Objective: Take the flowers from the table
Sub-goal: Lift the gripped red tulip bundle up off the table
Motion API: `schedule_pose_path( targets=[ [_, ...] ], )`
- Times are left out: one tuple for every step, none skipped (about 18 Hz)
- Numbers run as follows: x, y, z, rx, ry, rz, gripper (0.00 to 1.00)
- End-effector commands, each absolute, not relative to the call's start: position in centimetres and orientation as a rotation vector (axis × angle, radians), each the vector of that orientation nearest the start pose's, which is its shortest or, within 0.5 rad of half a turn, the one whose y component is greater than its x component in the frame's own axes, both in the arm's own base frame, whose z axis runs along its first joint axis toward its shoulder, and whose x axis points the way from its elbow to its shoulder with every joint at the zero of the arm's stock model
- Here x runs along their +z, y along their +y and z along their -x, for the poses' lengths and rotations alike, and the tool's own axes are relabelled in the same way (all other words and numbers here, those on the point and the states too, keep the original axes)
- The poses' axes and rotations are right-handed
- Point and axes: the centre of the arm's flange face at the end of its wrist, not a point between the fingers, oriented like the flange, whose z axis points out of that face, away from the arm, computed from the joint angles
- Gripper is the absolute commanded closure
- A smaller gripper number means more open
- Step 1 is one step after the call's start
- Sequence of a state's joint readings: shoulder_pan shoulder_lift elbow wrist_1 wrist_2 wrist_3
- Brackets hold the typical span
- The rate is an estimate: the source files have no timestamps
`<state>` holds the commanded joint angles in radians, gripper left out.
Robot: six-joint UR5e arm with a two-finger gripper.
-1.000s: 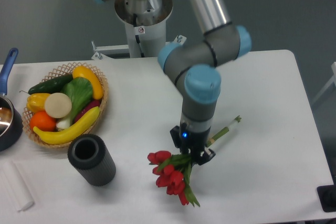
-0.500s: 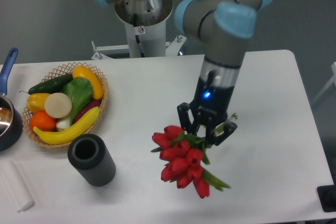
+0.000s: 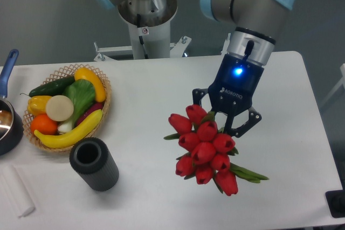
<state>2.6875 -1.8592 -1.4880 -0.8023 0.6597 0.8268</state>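
1. Camera view from above the white matte table (image 3: pixel 302 133) shows our black two-finger gripper (image 3: pixel 229 125) with its jaws drawn in around the bunch of red tulips with green leaves (image 3: pixel 207 149). The bunch appears lifted clear of the tabletop, hanging in front of and below the gripper. We cannot see the contact itself, because the blooms cover the stems where they pass between the fingers.

2. We judge slipping to be the main risk. The heavy flower heads all sit to one side of the grasp, so the bunch could pivot or slide out if the fingers pinch only a few stems.

3. We think a quick swing of the grey and blue robot arm (image 3: pixel 250 4) could shake the blooms, and a loosely held stem might drop out of the bundle.

4. We note that squeezing harder is no clean fix, since slim green stems would likely crush or bend.

5. We see the black ribbed cylinder (image 3: pixel 94 164) and the woven basket of colourful fruit and vegetables (image 3: pixel 67 106) standing well apart to the left, so a leftward carry at low height could brush them. The dangling red blooms reach lowest and would catch first.
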Motion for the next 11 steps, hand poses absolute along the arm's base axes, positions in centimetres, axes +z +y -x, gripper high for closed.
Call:
schedule_pose_path(
  targets=[
    [49.22,46.28,46.59,-0.082,-0.008,2.11,0.65],
    [49.34,46.21,46.58,-0.087,-0.009,2.105,0.65],
    [49.46,46.17,46.61,-0.09,-0.007,2.099,0.65],
    [49.41,46.14,46.69,-0.094,-0.007,2.095,0.65],
    [49.44,46.0,46.82,-0.091,-0.008,2.093,0.65],
    [49.64,45.8,46.95,-0.093,-0.01,2.086,0.65],
    [49.73,45.68,47.03,-0.095,-0.007,2.079,0.65],
    [49.88,45.65,47.04,-0.1,-0.004,2.07,0.65],
    [50.03,45.62,47.05,-0.105,-0.001,2.061,0.65],
    [49.95,45.65,47.07,-0.111,-0.001,2.058,0.65],
    [49.96,45.65,47.07,-0.11,0.0,2.058,0.65]
  ],
)
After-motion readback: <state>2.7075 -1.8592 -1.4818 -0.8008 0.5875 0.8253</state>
